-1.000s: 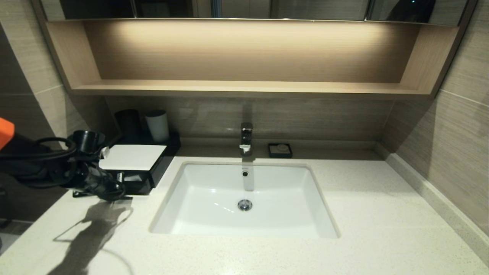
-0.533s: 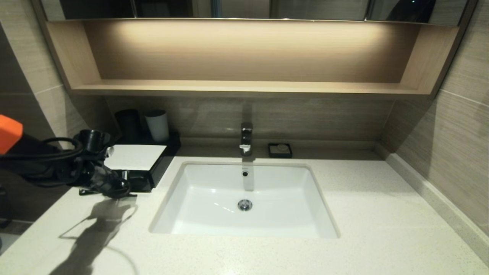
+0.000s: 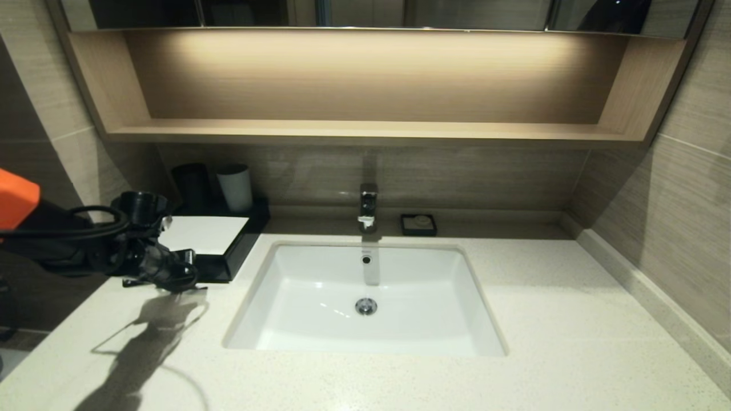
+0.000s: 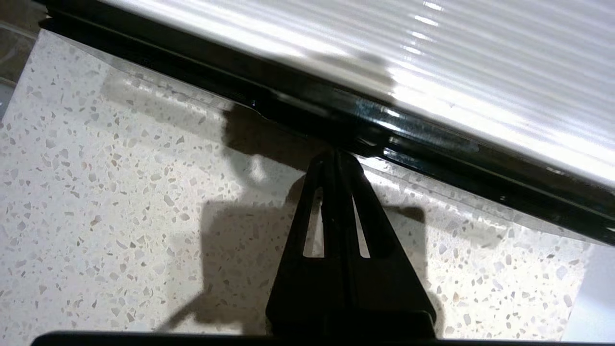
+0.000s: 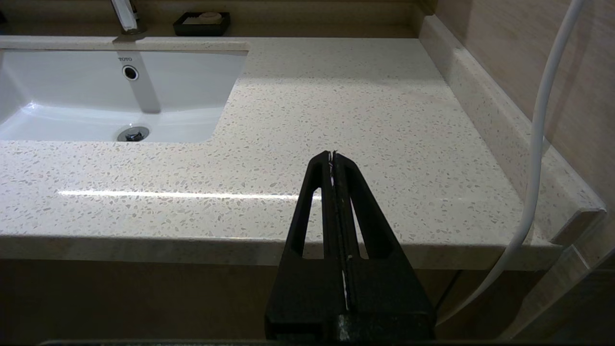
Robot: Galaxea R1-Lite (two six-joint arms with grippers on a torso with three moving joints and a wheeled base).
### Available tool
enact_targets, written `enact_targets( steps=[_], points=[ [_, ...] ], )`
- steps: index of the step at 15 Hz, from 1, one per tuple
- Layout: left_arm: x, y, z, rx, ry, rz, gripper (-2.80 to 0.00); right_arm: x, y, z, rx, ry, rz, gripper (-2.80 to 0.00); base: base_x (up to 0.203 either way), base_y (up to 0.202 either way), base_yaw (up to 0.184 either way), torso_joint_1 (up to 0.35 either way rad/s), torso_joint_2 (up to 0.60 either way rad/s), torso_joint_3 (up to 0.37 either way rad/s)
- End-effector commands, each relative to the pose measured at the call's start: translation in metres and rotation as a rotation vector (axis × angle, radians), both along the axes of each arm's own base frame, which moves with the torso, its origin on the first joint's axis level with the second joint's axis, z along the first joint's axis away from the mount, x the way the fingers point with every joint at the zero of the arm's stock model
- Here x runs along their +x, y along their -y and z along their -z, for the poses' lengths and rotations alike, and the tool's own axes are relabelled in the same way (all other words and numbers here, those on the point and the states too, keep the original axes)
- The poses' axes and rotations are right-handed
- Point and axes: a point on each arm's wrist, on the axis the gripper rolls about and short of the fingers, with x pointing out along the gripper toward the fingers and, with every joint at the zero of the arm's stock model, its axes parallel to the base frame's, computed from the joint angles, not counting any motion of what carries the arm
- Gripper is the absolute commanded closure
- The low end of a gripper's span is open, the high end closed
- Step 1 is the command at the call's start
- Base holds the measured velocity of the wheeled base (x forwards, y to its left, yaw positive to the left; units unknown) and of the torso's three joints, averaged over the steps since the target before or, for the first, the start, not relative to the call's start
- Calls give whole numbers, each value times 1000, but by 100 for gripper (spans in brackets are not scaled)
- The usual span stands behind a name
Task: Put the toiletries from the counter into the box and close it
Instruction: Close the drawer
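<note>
Counter (image 3: 514, 297): L fingers (image 4: 336, 158) pressed together, empty, tips at box (image 3: 225, 260) front; R fingers (image 5: 332, 158) together, empty.

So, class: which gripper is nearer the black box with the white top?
Left. The left gripper has its shut tips at the box front edge; the right gripper hangs before the counter's far end.

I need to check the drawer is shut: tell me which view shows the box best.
The head view: most of the box shows, white top and black front, with the shut left gripper at its front. The left wrist view gives only a close strip of its front edge. The right wrist view misses it.
</note>
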Motion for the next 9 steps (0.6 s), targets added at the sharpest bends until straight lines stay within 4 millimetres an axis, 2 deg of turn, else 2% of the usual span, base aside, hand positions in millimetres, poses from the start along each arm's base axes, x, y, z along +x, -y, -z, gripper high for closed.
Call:
enact_targets(
  steps=[1,9],
  points=[
    [2,0,0,1,17,-3,0,0,0,0,0,2,-1,0,0,0,0,0,0,0],
    [5,-1,0,5,48,-2,0,0,0,1,0,2,-1,0,0,0,0,0,0,0]
  ],
)
